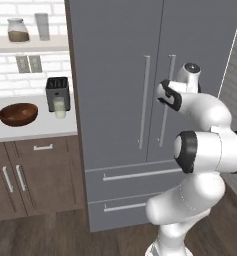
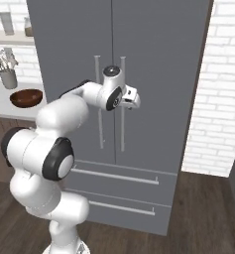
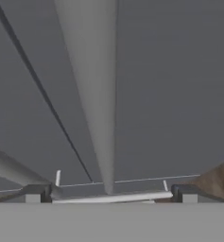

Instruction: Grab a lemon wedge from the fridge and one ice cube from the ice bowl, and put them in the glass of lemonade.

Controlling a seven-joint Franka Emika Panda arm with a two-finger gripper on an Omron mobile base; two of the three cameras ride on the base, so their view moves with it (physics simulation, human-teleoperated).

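Note:
The grey fridge (image 1: 115, 75) stands with both upper doors shut, so the lemon wedge is hidden. My gripper (image 1: 163, 94) (image 2: 133, 103) is at the right door's bar handle (image 2: 122, 74), about mid-height. In the hand view the gripper (image 3: 111, 194) is open, and that handle (image 3: 92, 94) runs up between the two fingertips (image 3: 35, 194). The dark wooden ice bowl (image 1: 18, 114) (image 2: 26, 97) sits on the counter to the left; no ice cube can be made out in it. The glass of lemonade (image 1: 60, 107) stands in front of the black toaster (image 1: 57, 91).
The left door's handle (image 1: 145, 100) hangs close beside the right one. Two fridge drawers (image 1: 135, 176) lie below the doors. A grey utensil cup (image 2: 8, 77) stands behind the bowl. A shelf above holds a jar (image 1: 18, 30). A white brick wall (image 2: 218, 89) flanks the fridge's right side.

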